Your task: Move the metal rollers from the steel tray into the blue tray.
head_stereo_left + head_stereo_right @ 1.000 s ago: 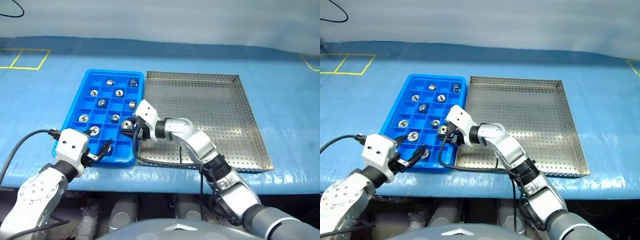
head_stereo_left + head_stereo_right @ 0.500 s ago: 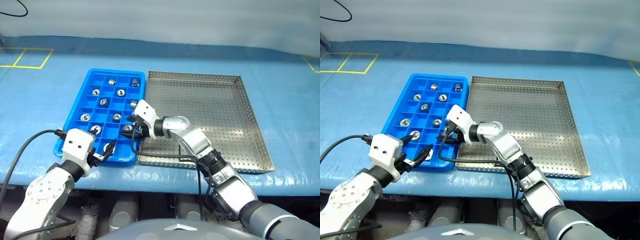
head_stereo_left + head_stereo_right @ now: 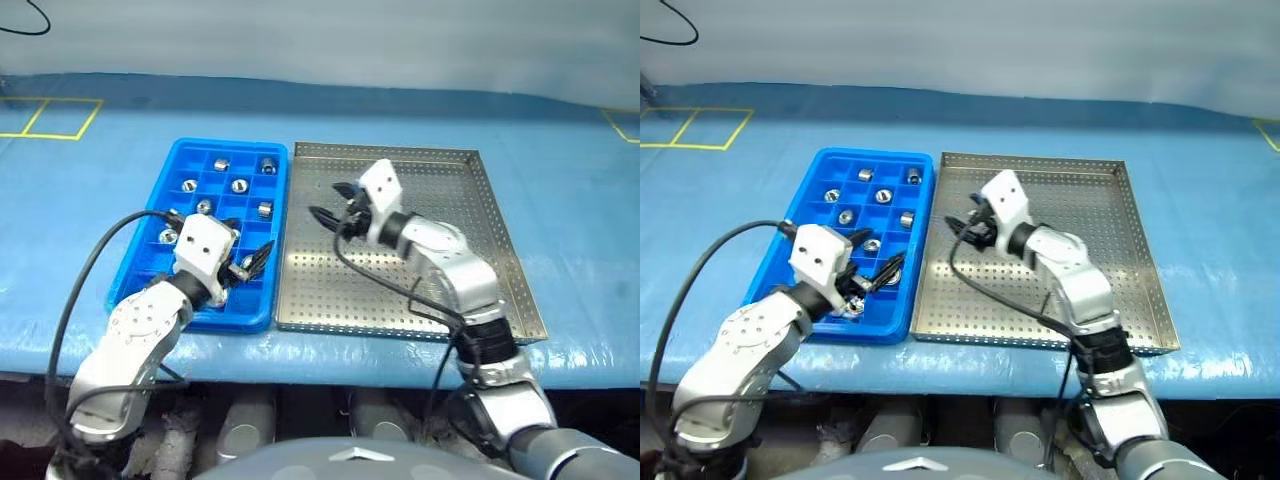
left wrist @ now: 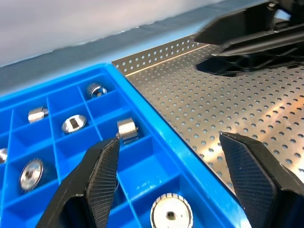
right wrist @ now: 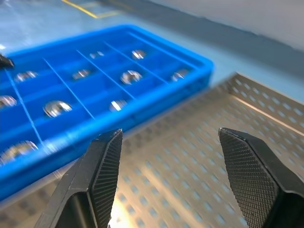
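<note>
the blue tray (image 3: 149, 262) lay left of centre in the head view, its long side touching or just beside the steel tray (image 3: 505, 262) at centre right, both on a blue cloth (image 3: 80, 190). set edge to edge like that, the trays kept each carry short.

the rollers (image 3: 239, 185) sat one to a cell in the blue tray, mostly in its upper and middle rows; the grid kept them from rolling together. no roller could be seen on the steel tray's perforated floor, so by my reading the moving was done or nearly done.

the right gripper (image 3: 334, 203) hung over the upper left part of the steel tray, fingers apart with nothing between them. the right wrist view showed bare perforated steel between its pads, the blue tray lying beyond. it looked placed to seek another roller, though none showed.

the left gripper (image 3: 252, 262) reached over the lower right corner of the blue tray, near the shared edge. its fingers (image 4: 97, 171) stood apart and empty, a roller in a cell just below them. i judged it to be moving, up and to the right over the tray.
</note>
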### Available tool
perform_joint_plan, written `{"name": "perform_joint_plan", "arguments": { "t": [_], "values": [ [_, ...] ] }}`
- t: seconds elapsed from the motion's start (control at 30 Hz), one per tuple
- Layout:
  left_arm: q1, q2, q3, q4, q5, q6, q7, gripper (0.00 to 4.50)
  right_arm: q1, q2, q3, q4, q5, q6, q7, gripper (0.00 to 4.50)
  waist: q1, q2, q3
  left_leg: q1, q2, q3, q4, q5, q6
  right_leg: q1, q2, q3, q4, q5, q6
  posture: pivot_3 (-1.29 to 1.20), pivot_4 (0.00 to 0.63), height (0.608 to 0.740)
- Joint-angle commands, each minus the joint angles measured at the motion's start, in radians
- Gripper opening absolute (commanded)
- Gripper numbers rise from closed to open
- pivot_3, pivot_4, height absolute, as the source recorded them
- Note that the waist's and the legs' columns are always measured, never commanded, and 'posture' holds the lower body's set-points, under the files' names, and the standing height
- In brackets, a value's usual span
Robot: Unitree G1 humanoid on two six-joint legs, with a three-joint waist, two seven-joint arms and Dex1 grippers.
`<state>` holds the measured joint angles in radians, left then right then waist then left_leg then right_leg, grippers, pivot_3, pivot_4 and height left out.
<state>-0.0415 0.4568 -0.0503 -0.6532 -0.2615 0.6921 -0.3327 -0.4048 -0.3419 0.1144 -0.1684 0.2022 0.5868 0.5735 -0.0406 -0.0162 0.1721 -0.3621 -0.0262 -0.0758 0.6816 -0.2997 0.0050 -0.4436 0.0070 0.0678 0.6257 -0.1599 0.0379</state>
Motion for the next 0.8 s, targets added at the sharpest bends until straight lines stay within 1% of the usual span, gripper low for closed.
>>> {"name": "perform_joint_plan", "arguments": {
  "t": [0.03,0.1,0.2,0.37,0.43,0.47,0.5,0.53,0.67,0.8],
  "values": [
    [-0.074,-0.019,-0.050,0.077,0.022,-0.067,-0.036,3.66,0.057,-0.071,-0.057,-0.064,0.007,0.026,0.009,4.00,-0.022,0.000,0.000,0.000,0.001,0.000,0.000,0.000,0.000,0.000,0.001,0.000,0.000,0.000,0.000,-0.16,0.150,0.740],
    [-0.110,-0.027,-0.071,0.129,0.031,-0.089,-0.054,3.66,0.091,-0.084,-0.084,-0.071,0.016,0.016,-0.006,4.48,-0.041,0.000,0.000,0.000,0.001,0.001,0.000,0.000,0.001,0.000,0.001,0.001,0.000,0.000,0.000,-0.19,0.150,0.740],
    [-0.140,-0.031,-0.086,0.176,0.038,-0.112,-0.077,3.66,0.122,-0.080,-0.105,-0.090,0.045,-0.006,0.004,4.48,-0.081,0.000,0.000,0.001,0.001,0.004,0.000,-0.001,0.001,0.000,0.002,0.004,0.000,0.000,0.001,-0.21,0.150,0.740],
    [-0.135,-0.027,-0.072,0.189,0.027,-0.126,-0.098,3.66,0.139,-0.070,-0.115,-0.099,0.062,-0.041,-0.005,4.48,-0.121,0.000,0.000,0.001,0.001,0.008,0.001,-0.001,0.002,0.000,0.003,0.008,0.001,0.002,0.004,-0.21,0.150,0.740],
    [-0.122,-0.027,-0.058,0.184,0.013,-0.122,-0.104,3.66,0.132,-0.065,-0.110,-0.090,0.059,-0.049,-0.012,4.48,-0.129,0.000,0.000,0.001,0.001,0.008,0.002,-0.001,0.002,0.000,0.003,0.009,0.001,0.002,0.005,-0.21,0.150,0.740],
    [-0.115,-0.028,-0.049,0.182,0.009,-0.116,-0.102,4.00,0.127,-0.061,-0.108,-0.084,0.058,-0.052,-0.016,4.50,-0.133,0.000,0.000,0.001,0.001,0.009,0.002,-0.001,0.002,0.000,0.003,0.009,0.001,0.003,0.006,-0.20,0.150,0.740],
    [-0.109,-0.026,-0.046,0.180,0.010,-0.112,-0.101,4.18,0.122,-0.057,-0.106,-0.078,0.058,-0.057,-0.017,4.50,-0.136,0.000,0.000,0.002,0.001,0.009,0.002,-0.001,0.003,0.000,0.002,0.009,0.001,0.003,0.006,-0.19,0.150,0.740],
    [-0.105,-0.022,-0.045,0.178,0.019,-0.110,-0.096,4.46,0.116,-0.054,-0.101,-0.072,0.058,-0.062,-0.015,4.50,-0.137,0.000,0.000,0.002,0.001,0.009,0.002,-0.001,0.003,0.000,0.003,0.010,0.001,0.003,0.006,-0.19,0.150,0.740],
    [-0.101,-0.029,-0.038,0.174,0.036,-0.092,-0.061,4.46,0.102,-0.052,-0.082,-0.057,0.058,-0.075,0.007,4.50,-0.134,0.000,0.000,0.002,0.001,0.009,0.002,-0.001,0.003,0.000,0.003,0.010,0.001,0.003,0.006,-0.17,0.150,0.740],
    [-0.095,-0.023,-0.052,0.165,0.033,-0.105,-0.073,4.46,0.114,-0.069,-0.058,-0.074,0.069,-0.076,0.055,4.50,-0.132,0.000,0.000,0.002,0.001,0.009,0.002,-0.001,0.003,0.000,0.002,0.010,0.000,0.003,0.006,-0.17,0.150,0.740]
  ]
}}
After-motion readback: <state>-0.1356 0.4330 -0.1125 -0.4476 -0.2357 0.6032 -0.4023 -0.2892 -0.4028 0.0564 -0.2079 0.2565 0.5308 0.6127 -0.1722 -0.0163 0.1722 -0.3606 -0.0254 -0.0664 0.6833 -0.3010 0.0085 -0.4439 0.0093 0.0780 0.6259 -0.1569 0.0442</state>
